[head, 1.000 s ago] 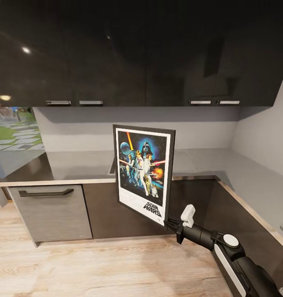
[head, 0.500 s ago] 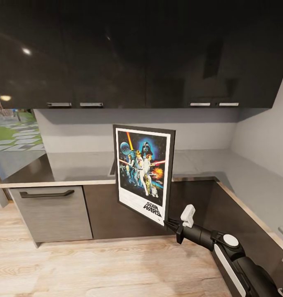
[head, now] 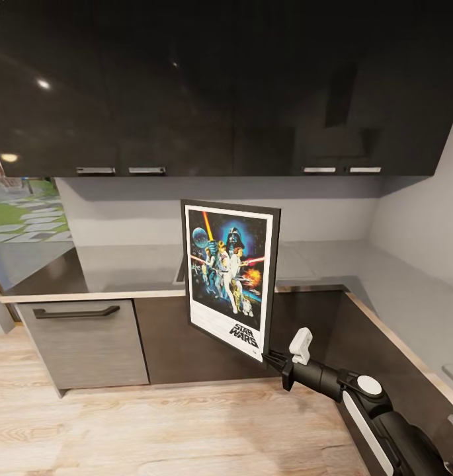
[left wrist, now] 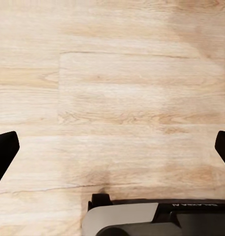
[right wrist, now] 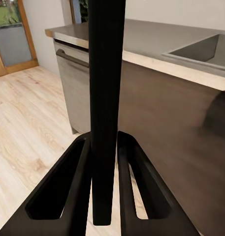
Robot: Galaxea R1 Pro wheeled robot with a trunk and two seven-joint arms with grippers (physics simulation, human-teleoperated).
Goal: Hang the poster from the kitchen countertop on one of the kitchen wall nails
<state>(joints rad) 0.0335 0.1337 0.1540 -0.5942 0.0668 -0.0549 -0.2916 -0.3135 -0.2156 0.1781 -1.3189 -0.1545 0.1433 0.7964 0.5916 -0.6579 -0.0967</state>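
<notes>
My right gripper [head: 268, 357] is shut on the bottom right corner of the poster [head: 231, 281], which stands upright in the air in front of the kitchen countertop [head: 120, 264]. Its Star Wars artwork faces the head camera. In the right wrist view both fingers [right wrist: 78, 187] clamp the poster's black edge [right wrist: 105, 88], with the countertop [right wrist: 142, 37] and steel sink [right wrist: 206, 49] beyond. My left gripper [left wrist: 112, 152] hangs open over the wooden floor, with nothing between its fingertips. The wall nails are out of view.
Dark glossy upper cabinets [head: 219, 86] hang above a pale grey wall [head: 120, 205]. A grey lower drawer front with a dark handle [head: 74, 311] sits at the left. The counter turns and runs along the right side [head: 411, 311]. A glazed opening to a garden [head: 21, 211] is at far left.
The whole picture has shifted slightly: cabinets and counter sit a little lower in the head view, so the camera moved. The poster stays in the same grip.
</notes>
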